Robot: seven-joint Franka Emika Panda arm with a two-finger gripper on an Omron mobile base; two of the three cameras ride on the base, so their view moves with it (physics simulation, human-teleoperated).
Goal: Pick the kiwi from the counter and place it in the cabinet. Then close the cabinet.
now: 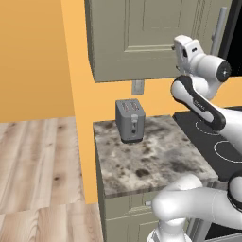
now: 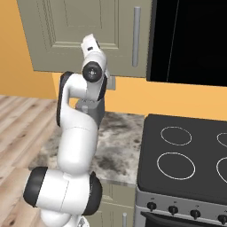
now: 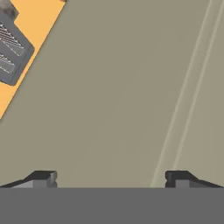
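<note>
1. Hand view: the fingers (image 3: pixel 112 178) stand wide apart and hold nothing, pressed close to the olive-grey door of the cabinet (image 3: pixel 122 87); the toaster (image 3: pixel 11 52) sits at the upper left.
2. Left base view: the hand is raised against the cabinet (image 1: pixel 142 38), whose door looks shut or nearly so. The closing step appears to be in hand; the next move likely calls for a final push, then withdrawal.
3. The kiwi cannot be found on the worktop (image 1: pixel 146 156); presumably it lies inside the cabinet, so its look cannot be told.
</note>
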